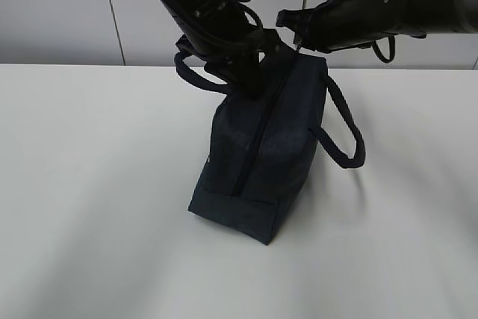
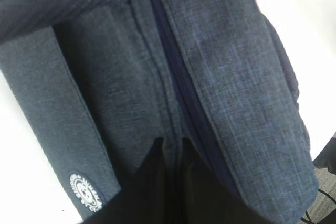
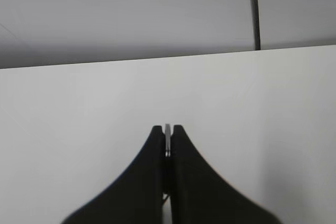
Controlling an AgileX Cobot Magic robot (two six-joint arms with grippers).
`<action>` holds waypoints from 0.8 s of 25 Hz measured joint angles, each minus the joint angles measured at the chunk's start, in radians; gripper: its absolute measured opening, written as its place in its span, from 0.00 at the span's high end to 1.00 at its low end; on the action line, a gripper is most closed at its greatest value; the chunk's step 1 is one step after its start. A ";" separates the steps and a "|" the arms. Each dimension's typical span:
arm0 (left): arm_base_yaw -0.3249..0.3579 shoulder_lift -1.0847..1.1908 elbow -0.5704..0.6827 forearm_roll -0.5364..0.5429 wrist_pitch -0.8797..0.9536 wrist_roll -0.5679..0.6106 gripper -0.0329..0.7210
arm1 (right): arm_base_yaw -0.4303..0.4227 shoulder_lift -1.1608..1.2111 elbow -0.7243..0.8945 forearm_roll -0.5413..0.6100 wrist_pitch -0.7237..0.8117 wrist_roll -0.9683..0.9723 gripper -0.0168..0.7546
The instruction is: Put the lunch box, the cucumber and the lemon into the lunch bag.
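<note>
Lunch bag (image 1: 258,151) stands on the white table (image 1: 89,184), roughly mid-table, zipper (image 1: 254,140) running along its top and down the near end, closed along the visible length. One handle (image 1: 196,74) loops off the bag's far left side, the other handle (image 1: 342,128) hangs off its right.

Left gripper (image 1: 250,80) sits at the bag's far top edge, left of the zipper; fingers pressed together, apparently pinching fabric beside the zipper line. Round white logo (image 2: 86,191) shows on the bag's side panel in the left wrist view.

Right gripper (image 1: 293,35) at the bag's far top corner, fingers together, clamped on a thin metal piece (image 3: 167,140), likely the zipper pull.
</note>
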 joint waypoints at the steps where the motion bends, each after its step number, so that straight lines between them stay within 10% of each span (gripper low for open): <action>1: -0.002 0.000 0.000 0.000 -0.002 0.000 0.97 | 0.000 0.009 -0.006 0.000 0.004 0.000 0.98; 20: -0.008 -0.001 0.000 0.022 0.011 -0.010 0.88 | -0.002 0.113 -0.092 0.027 0.061 0.000 0.98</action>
